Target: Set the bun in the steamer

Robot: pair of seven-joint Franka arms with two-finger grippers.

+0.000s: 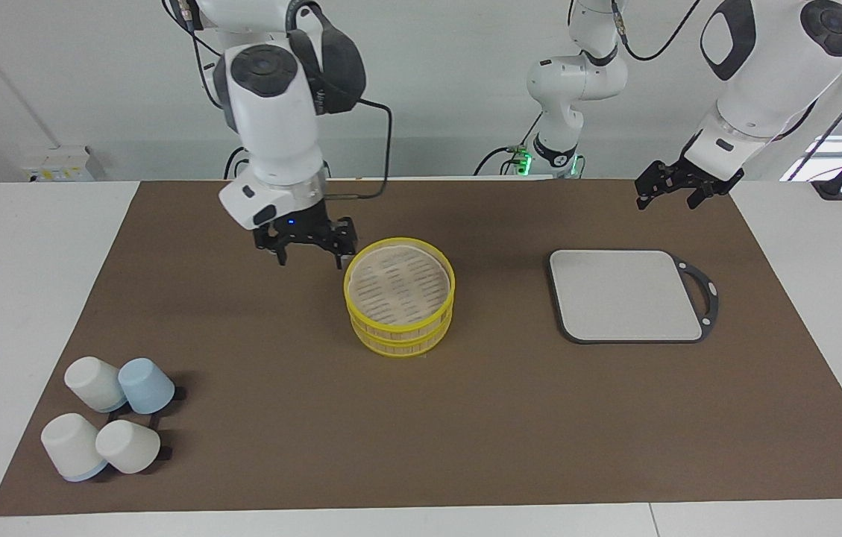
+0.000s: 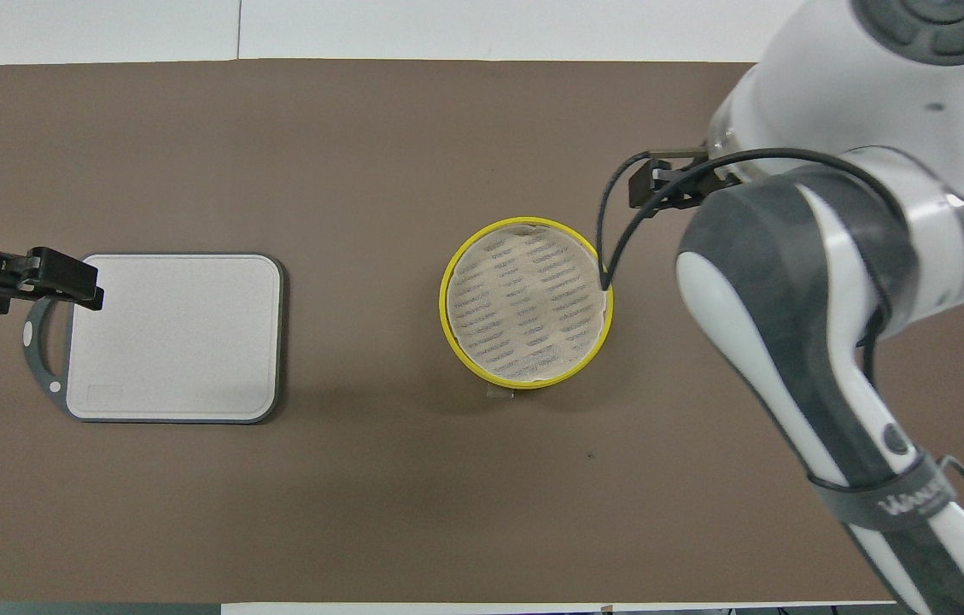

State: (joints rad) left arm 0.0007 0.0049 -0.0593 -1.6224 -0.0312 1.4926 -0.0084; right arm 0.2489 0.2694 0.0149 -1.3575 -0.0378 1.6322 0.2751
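The steamer (image 1: 399,304) stands mid-table, a two-tier round bamboo basket with yellow rims; it also shows in the overhead view (image 2: 528,309). Its top shows a pale slatted surface with nothing on it. The bun is not in view in either frame. My right gripper (image 1: 309,253) hangs open and empty well above the mat, beside the steamer toward the right arm's end; my own arm hides it in the overhead view. My left gripper (image 1: 668,198) is open and empty in the air over the mat at the grey board's handle end; it also shows in the overhead view (image 2: 37,282).
A grey square board (image 1: 626,294) with a dark handle lies toward the left arm's end (image 2: 174,337). Several upturned cups (image 1: 111,425), white and pale blue, lie clustered at the right arm's end, farther from the robots. A brown mat (image 1: 465,418) covers the table.
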